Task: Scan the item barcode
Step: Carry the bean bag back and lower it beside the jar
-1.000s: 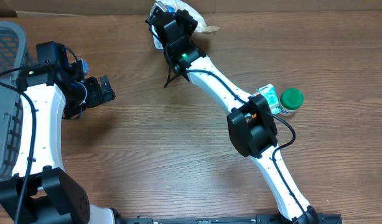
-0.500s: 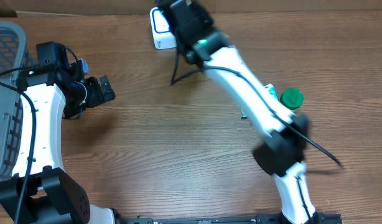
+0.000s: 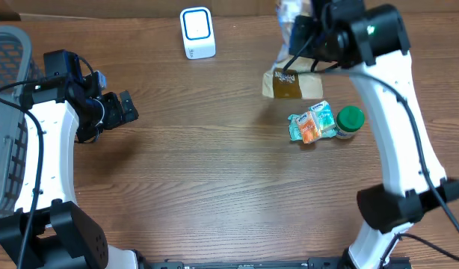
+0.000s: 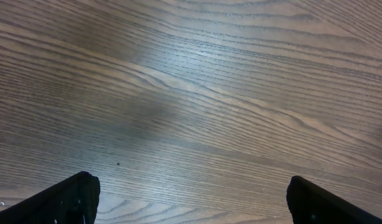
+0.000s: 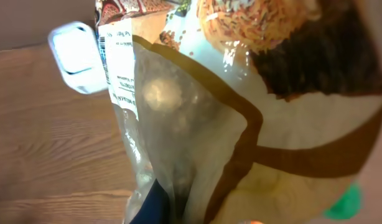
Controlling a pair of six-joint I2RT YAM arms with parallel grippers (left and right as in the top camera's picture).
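Note:
A clear-and-brown snack bag [image 3: 292,81] hangs from my right gripper [image 3: 295,31], which is shut on its top at the back right of the table. In the right wrist view the bag [image 5: 241,112] fills most of the frame and hides most of my fingers; a white printed label [image 5: 119,62] runs down its left edge. The white scanner [image 3: 197,33] stands at the back centre, well left of the bag, and shows as the scanner [image 5: 76,56] in the right wrist view too. My left gripper [image 3: 121,108] hovers open over bare wood at the left, left gripper [image 4: 191,208] with nothing between its fingers.
Orange and teal packets [image 3: 312,123] lie beside a green-lidded jar [image 3: 350,121] under the right arm. A grey basket [image 3: 5,45] stands at the left edge. A cardboard wall [image 3: 102,7] runs along the back.
My right arm has swung from the scanner over to the back right, carrying the bag with it; the scanner is now uncovered. The left arm has not moved.

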